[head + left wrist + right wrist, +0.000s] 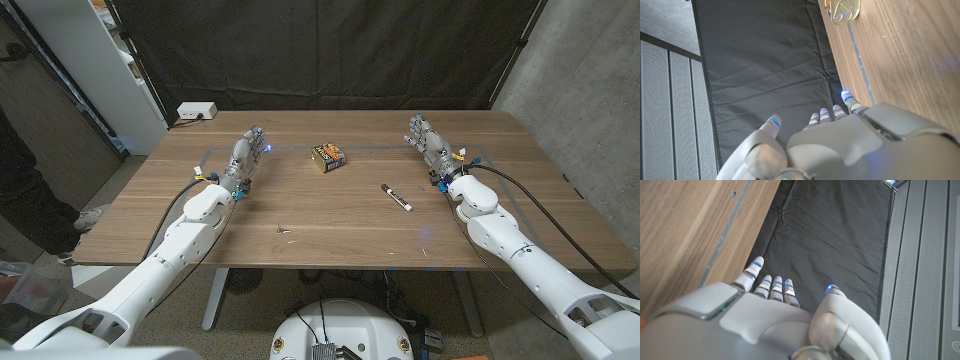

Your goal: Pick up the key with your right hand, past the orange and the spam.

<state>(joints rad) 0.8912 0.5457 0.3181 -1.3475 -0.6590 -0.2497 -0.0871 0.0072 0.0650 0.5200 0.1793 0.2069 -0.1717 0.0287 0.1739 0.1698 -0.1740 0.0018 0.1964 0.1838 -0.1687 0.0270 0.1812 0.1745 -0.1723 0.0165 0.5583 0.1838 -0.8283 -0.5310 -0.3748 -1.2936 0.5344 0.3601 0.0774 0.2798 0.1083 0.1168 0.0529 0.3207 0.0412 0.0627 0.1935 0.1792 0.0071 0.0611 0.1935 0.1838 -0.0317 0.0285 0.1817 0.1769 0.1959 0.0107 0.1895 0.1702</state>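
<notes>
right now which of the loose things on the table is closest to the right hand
The marker pen, lying just inward of the right hand; the spam tin sits mid-table, and the small key lies near the front edge.

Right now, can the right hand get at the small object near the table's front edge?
Probably yes, though it is a long reach. The right hand holds nothing, and bare table lies around the small object. The marker lies near the path, and so does the tin.
</notes>
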